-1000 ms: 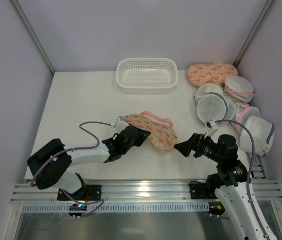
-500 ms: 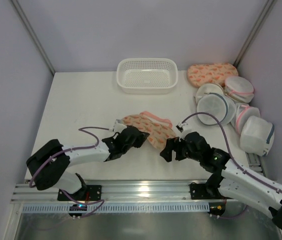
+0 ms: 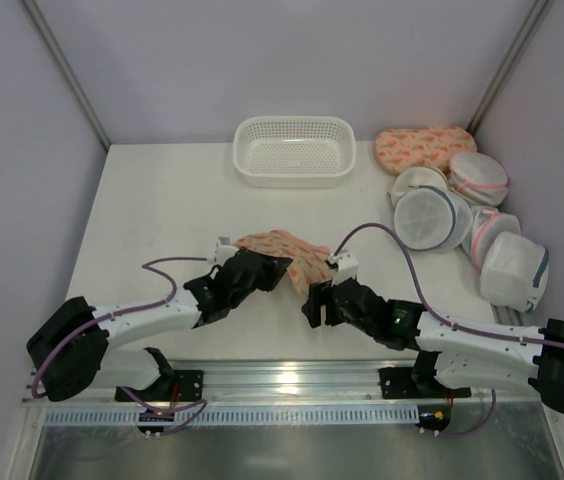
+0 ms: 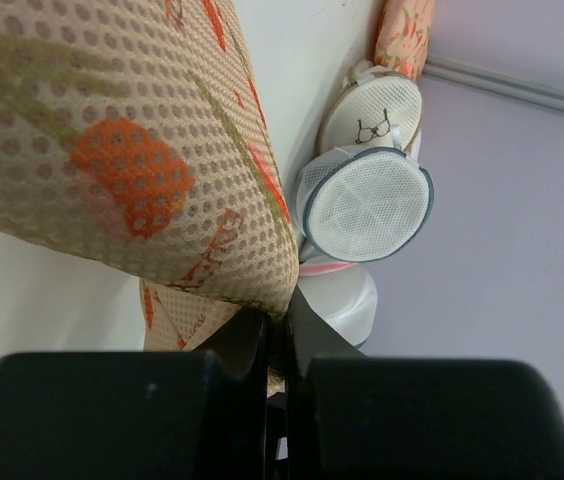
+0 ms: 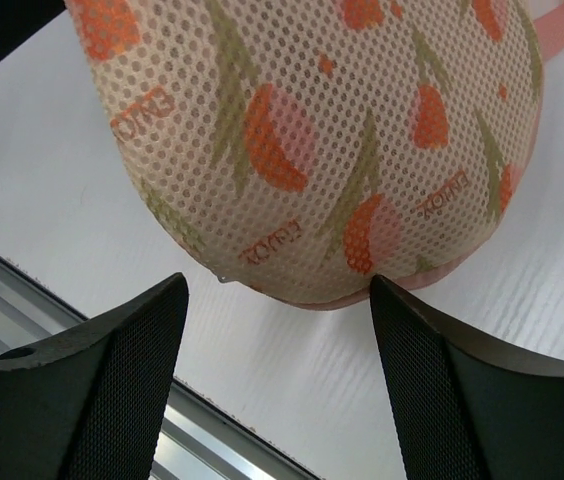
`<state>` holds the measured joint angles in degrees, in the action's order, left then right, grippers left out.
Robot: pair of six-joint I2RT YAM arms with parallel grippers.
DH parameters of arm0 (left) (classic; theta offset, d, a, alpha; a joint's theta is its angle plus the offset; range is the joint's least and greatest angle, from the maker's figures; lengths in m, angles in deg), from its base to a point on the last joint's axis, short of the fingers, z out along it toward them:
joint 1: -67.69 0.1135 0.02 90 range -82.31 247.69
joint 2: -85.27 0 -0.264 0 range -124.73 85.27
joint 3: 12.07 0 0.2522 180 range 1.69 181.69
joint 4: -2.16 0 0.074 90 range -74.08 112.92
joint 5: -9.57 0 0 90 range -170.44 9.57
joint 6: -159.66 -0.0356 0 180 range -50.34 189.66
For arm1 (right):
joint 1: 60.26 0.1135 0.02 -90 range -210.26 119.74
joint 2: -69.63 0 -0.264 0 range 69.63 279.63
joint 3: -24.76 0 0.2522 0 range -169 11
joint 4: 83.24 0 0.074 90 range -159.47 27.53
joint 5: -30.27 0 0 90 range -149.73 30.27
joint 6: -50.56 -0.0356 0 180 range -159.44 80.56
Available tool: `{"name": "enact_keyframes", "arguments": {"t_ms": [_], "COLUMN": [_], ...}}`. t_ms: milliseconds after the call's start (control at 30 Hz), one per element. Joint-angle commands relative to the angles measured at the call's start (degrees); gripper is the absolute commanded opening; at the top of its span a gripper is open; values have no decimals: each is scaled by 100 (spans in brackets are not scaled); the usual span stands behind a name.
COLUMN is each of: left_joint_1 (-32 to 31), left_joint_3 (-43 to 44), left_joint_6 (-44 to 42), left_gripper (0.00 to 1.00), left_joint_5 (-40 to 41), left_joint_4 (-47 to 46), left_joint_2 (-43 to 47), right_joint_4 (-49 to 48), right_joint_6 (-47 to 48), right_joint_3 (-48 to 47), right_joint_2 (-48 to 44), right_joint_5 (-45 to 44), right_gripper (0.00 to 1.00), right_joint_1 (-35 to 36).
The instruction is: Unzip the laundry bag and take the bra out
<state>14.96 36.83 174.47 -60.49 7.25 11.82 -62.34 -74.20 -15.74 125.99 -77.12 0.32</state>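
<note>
The laundry bag (image 3: 292, 254), cream-peach mesh with orange-red print and pink edging, is held up over the middle of the table. My left gripper (image 3: 265, 270) is shut on the bag's left edge; in the left wrist view the fabric (image 4: 142, 160) is pinched between the shut jaws (image 4: 277, 325). My right gripper (image 3: 312, 305) is open just in front of the bag's near end; in the right wrist view the bag (image 5: 312, 150) sits just beyond the wide-open fingers (image 5: 142, 340), not touched. A small metal zipper pull (image 5: 224, 277) shows at the bag's lower edge. The bra is hidden.
A white basket (image 3: 294, 150) stands at the back centre. A second printed bag (image 3: 424, 147) and several round white mesh bags (image 3: 427, 215) with blue or pink trim lie at the back right. The metal rail (image 3: 282, 385) runs along the near edge.
My right arm has swung left and forward, bringing its open gripper to the bag's near end. My left gripper has pulled the bag slightly left and kept its hold.
</note>
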Motion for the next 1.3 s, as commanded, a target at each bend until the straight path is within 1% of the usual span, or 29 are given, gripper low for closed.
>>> {"name": "enact_keyframes", "arguments": {"t_ms": [0, 33, 100, 133, 167, 200, 233, 300, 400, 567, 667, 800, 833, 900, 1133, 1267], "left_joint_1": [17, 17, 26, 35, 35, 43, 43, 43, 52, 70, 79, 79, 70, 79, 70, 70], "left_joint_3": [-59, -86, -173, -191, -200, -217, -244, -261, -323, -341, -306, -262, -279, -297, -314, -481], "left_joint_6": [188, 223, 250, 259, 267, 268, 276, 303, 399, 505, 505, 548, 575, 628, 654, 751], "left_gripper": [0, 0, 0, 0, 0, 0, 0, 0, 0, 0, 0, 0, 0, 0, 0, 0], "left_joint_5": [71, 88, 150, 167, 176, 185, 194, 194, 194, 255, 255, 133, 106, -16, -245, -386], "left_joint_4": [-179, -188, -284, -276, -285, -285, -293, -320, -443, -504, -496, -496, -530, -670, -742, -952], "left_joint_2": [138, 138, 147, 155, 173, 191, 191, 182, 156, 243, 305, 270, 252, 156, 76, 85], "right_joint_4": [-450, -232, 84, 495, 752, 1059, 1627, 2262, 2468, 2512, 2223, 1713, 1321, 871, 386, 350], "right_joint_6": [-364, -425, -706, -838, -996, -1363, -1558, -2084, -2368, -3202, -3431, -3371, -3283, -3116, -2905, -2957], "right_joint_3": [-401, -489, -761, -849, -955, -1173, -1289, -1561, -1676, -1423, -1133, -903, -868, -780, -763, -683], "right_joint_2": [164, 191, 200, 209, 235, 261, 366, 489, 718, 824, 781, 754, 754, 789, 974, 1009], "right_joint_5": [-607, -695, -1221, -1449, -1939, -2161, -2364, -2776, -2858, -3086, -3139, -3315, -3332, -3376, -4053, -4334], "right_gripper": [76, 76, 76, 76, 78, 80, 83, 86, 87, 86, 85, 82, 80, 77, 76, 71], "right_joint_1": [331, 541, 858, 1025, 1331, 1473, 1588, 1887, 2124, 2406, 2468, 2485, 2477, 2485, 2477, 2354]}}
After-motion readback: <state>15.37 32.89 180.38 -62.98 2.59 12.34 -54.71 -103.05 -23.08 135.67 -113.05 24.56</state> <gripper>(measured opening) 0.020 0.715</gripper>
